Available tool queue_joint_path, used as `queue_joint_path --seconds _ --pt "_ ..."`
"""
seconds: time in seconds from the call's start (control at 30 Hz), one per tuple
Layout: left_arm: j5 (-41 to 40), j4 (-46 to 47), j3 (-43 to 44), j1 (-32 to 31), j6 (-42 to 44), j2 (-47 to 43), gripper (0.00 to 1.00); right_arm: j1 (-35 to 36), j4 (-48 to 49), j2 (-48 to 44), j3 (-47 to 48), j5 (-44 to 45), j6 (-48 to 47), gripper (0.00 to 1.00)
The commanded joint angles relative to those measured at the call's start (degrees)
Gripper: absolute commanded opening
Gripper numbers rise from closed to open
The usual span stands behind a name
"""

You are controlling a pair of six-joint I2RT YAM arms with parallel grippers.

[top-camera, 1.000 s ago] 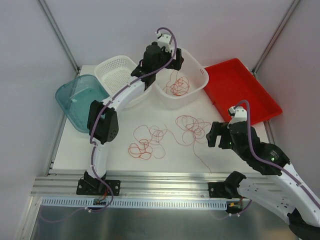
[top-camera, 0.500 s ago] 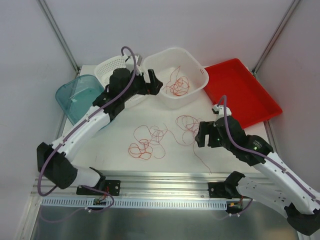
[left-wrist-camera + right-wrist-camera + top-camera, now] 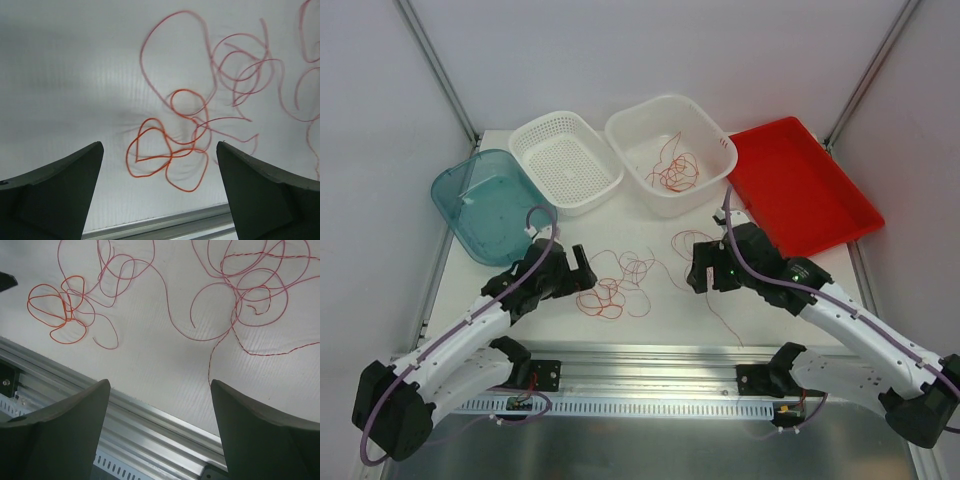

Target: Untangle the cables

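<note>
- Plainly, we see the left arm stretched low from its base at the near left, with the left gripper [image 3: 584, 277] pointing right at the left tangle [image 3: 610, 287] of the cables on the table [image 3: 660, 320].
- Its jaws are spread wide and hold nothing. In the left wrist view, orange loops lie on the white surface between the two dark fingers [image 3: 60, 190].
- The right arm reaches in from the near right, elbow low, and the right gripper [image 3: 700, 272] sits just beside the right tangle [image 3: 700, 245].
- Its jaws are also wide apart and empty.
- From above, both sets of fingertips are dark and small, so we cannot tell whether they touch the table or the strands.
- The left wrist view is soft, and its farther loops blur.
- The right wrist view cuts the right tangle off at its top edge.
- Only the right wrist view shows that one strand [image 3: 260, 353] is twisted, and it also takes in the aluminium rail [image 3: 150, 415] at the table's near edge.
- Only the top view shows a third bunch [image 3: 675, 172] lying inside the white tub [image 3: 718, 148], with a perforated basket [image 3: 565, 160], a teal bin [image 3: 480, 205] and a red tray [image 3: 800, 190] alongside.
</note>
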Motion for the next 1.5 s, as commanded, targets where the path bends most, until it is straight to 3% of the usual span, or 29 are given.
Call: queue_joint_path --seconds 0.0,0.13,0.23,0.47,0.6,0.73,1.03,1.23,1.43,1.47 --pt "-4.3 -2.3 -5.0 0.2 -6.2 -1.6 0.97 0.7 2.9 0.9 0.2 -1.6 0.5 0.86" --pt "-5.1 -2.1 -6.2 0.3 -7.4 2.4 0.91 1.0 3.1 2.2 0.4 -2.1 0.6 0.86" --pt "-4.4 -1.8 -5.9 0.3 -7.1 6.2 0.81 1.5 3.2 2.6 0.3 -1.8 0.7 0.86" --pt "-1.7 -0.9 -5.8 0.2 -6.6 9.1 0.41 2.0 5.5 5.2 -0.7 -2.7 1.0 0.86" --pt "-0.2 -0.9 -6.2 0.2 -6.3 8.1 0.15 2.4 13.0 9.3 -2.2 -6.2 1.3 0.85" --pt "0.1 -2.3 -5.6 0.3 -4.7 5.0 0.02 3.6 19.7 15.2 -2.2 -12.1 2.1 0.84" --pt "-3.5 -11.6 0.9 0.3 0.6 -0.8 0.00 7.6 33.0 35.2 2.6 -22.0 4.0 0.76" --pt "-2.4 -13.4 2.6 0.2 2.2 -2.1 0.00 9.1 36.4 44.2 5.6 -20.8 5.2 0.63" --pt "-2.3 -17.3 5.0 0.2 3.9 -4.9 0.00 8.6 36.3 46.2 5.3 -17.1 4.3 0.21" --pt "-2.8 -18.0 5.5 0.2 4.7 -5.2 0.00 8.3 36.0 45.9 5.1 -16.8 3.9 0.08"
